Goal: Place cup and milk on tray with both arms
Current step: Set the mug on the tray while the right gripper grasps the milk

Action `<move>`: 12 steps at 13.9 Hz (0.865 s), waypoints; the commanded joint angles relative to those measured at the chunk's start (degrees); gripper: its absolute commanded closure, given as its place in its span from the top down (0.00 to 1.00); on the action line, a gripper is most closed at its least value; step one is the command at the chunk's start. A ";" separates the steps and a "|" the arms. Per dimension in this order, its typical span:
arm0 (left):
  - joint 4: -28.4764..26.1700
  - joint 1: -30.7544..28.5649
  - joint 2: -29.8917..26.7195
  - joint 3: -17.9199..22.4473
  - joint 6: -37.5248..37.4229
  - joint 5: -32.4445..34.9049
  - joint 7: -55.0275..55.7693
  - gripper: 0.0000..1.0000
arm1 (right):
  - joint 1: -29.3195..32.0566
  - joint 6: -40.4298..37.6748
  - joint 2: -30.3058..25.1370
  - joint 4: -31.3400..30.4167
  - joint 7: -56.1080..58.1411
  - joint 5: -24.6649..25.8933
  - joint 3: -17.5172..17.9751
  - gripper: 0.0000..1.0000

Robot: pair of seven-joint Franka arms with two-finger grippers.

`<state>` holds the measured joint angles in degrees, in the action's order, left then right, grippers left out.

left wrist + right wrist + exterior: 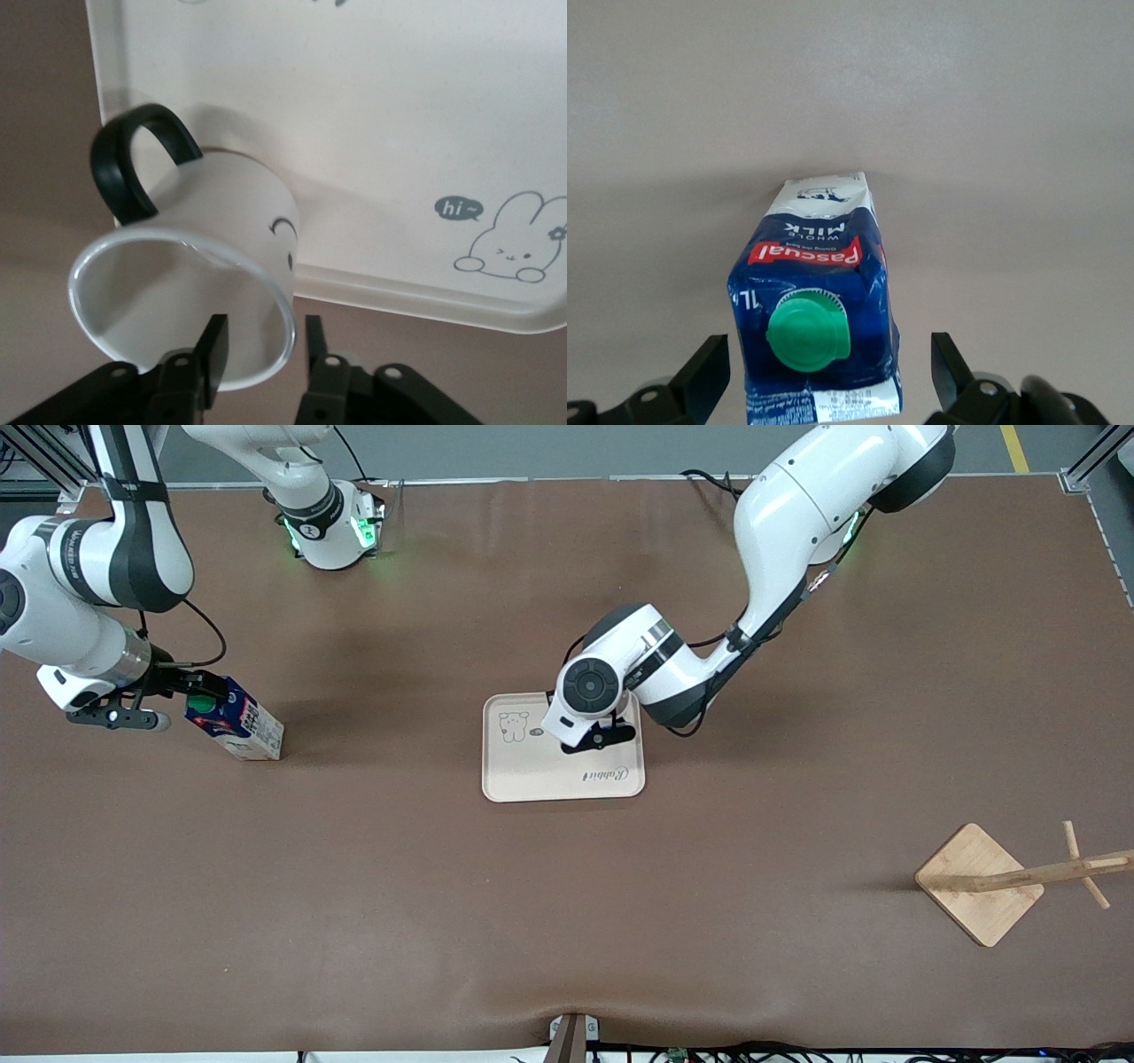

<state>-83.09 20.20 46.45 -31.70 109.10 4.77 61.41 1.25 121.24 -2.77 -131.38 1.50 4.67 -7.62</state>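
Cup [190, 266] rests on the tray [372, 106], its rim between the left gripper [264, 347]'s parted fingers; lift straight up so it isn't dragged. Milk [819, 301] stands between the right gripper [833, 376]'s wide-open fingers, which should close squarely before lifting

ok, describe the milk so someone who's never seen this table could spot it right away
Start at the brown table and go from the beige tray in its middle toward the right arm's end. There the milk stands on the bare tabletop, the right claw open around its top. It is the only dark blue thing: a small tall carton with red and white print and a round green cap.
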 commanded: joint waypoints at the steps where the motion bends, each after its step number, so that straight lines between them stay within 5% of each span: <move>1: 1.70 -0.07 -0.40 0.06 -1.52 -0.12 -1.46 1.00 | 0.07 4.68 -0.14 -3.51 0.00 1.14 0.06 1.00; 5: 9.07 -1.65 -1.54 0.06 -10.11 0.23 -3.31 1.00 | 0.07 7.87 0.83 -5.20 0.00 1.14 0.06 1.00; 7: 9.44 -5.68 -4.42 0.06 -11.97 0.24 -4.01 1.00 | -0.02 7.87 1.53 -5.11 0.00 1.14 0.06 0.72; 9: 9.35 -10.16 -8.64 0.15 -14.42 3.29 -6.64 1.00 | -0.02 7.96 2.15 -5.11 0.00 1.14 0.06 0.64; 12: 9.35 -15.00 -11.73 -0.02 -17.68 12.09 -13.13 1.00 | -0.10 7.61 2.50 -5.02 -0.18 1.05 0.15 0.37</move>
<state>-72.52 7.07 37.33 -31.55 93.36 13.45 51.36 1.23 128.26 -1.15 -135.55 1.50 4.69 -7.42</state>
